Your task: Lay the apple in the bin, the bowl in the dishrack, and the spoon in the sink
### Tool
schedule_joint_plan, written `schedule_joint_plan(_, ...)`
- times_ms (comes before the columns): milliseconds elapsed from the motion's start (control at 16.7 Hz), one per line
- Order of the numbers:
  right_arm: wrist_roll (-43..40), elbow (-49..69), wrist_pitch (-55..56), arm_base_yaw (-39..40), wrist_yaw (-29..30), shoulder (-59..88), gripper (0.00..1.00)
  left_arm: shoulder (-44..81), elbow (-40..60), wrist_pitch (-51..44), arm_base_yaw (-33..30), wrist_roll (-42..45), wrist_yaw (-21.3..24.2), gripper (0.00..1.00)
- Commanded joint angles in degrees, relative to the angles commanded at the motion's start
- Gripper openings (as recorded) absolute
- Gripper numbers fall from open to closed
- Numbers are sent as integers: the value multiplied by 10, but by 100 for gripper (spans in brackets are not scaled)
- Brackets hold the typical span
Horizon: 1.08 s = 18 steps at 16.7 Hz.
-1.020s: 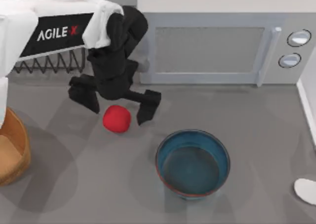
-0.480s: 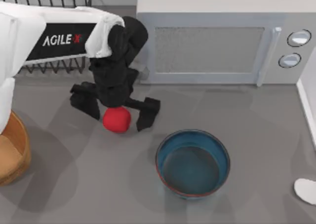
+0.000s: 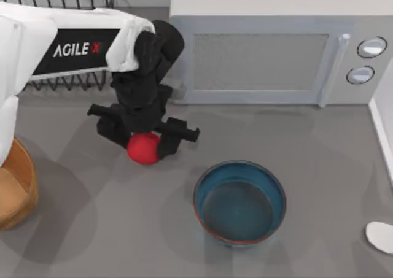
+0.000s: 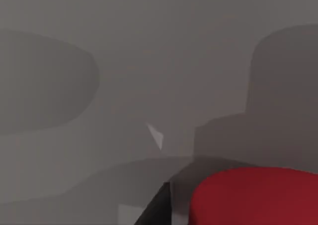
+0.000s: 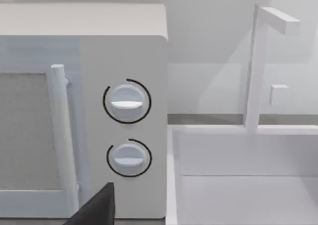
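Pinching the apple (image 3: 143,149) on the desk (image 3: 319,149) left of the bowl (image 3: 240,202), our left gripper (image 3: 142,137) jaws risk squeezing the round fruit free when lifting.

The work surface is a flat, matte grey table (image 3: 319,143), evenly lit, with soft overlapping shadows falling across it. A white microwave (image 3: 276,57) stands at the rear of the table, right of centre in the top view. Its door has a grey mesh window (image 3: 261,60), a vertical bar handle (image 3: 333,69) at the door's right side, and two round dials (image 5: 126,103) set one above the other on the right-hand panel. A pale wall (image 5: 213,31) runs behind the microwave. A white upright post (image 5: 254,66) with a short horizontal arm at its top rises in front of this wall, just beside the microwave.
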Motion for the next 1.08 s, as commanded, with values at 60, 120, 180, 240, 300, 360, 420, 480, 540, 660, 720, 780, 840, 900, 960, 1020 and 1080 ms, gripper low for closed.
schedule_joint_plan(60, 0, 0, 0, 0, 0, 0, 100, 0, 0, 0, 0, 0, 0, 17)
schedule_joint_plan(120, 0, 0, 0, 0, 0, 0, 100, 0, 0, 0, 0, 0, 0, 10)
schedule_joint_plan(180, 0, 0, 0, 0, 0, 0, 100, 0, 0, 0, 0, 0, 0, 2)
schedule_joint_plan(240, 0, 0, 0, 0, 0, 0, 100, 0, 0, 0, 0, 0, 0, 0)
schedule_joint_plan(300, 0, 0, 0, 0, 0, 0, 100, 0, 0, 0, 0, 0, 0, 0)
schedule_joint_plan(360, 0, 0, 0, 0, 0, 0, 100, 0, 0, 0, 0, 0, 0, 0)
schedule_joint_plan(420, 0, 0, 0, 0, 0, 0, 100, 0, 0, 0, 0, 0, 0, 0)
schedule_joint_plan(480, 0, 0, 0, 0, 0, 0, 100, 0, 0, 0, 0, 0, 0, 0)
schedule_joint_plan(540, 0, 0, 0, 0, 0, 0, 100, 0, 0, 0, 0, 0, 0, 0)
schedule_joint_plan(660, 0, 0, 0, 0, 0, 0, 100, 0, 0, 0, 0, 0, 0, 0)
schedule_joint_plan(720, 0, 0, 0, 0, 0, 0, 100, -10, 2, -4, 1, 1, -3, 0)
schedule_joint_plan(780, 0, 0, 0, 0, 0, 0, 100, -9, 4, -5, 1, 1, -3, 0)
schedule_joint_plan(840, 0, 0, 0, 0, 0, 0, 100, -7, 10, -13, 1, 1, -4, 0)
schedule_joint_plan(900, 0, 0, 0, 0, 0, 0, 100, -9, 21, -27, 0, 1, -4, 0)
schedule_joint_plan(960, 0, 0, 0, 0, 0, 0, 100, -15, 37, -47, 0, 1, -3, 0)
schedule_joint_plan(1020, 0, 0, 0, 0, 0, 0, 100, -20, 54, -72, 0, 0, -3, 0)
schedule_joint_plan(1080, 0, 0, 0, 0, 0, 0, 100, -27, 74, -102, 0, -1, -3, 0)
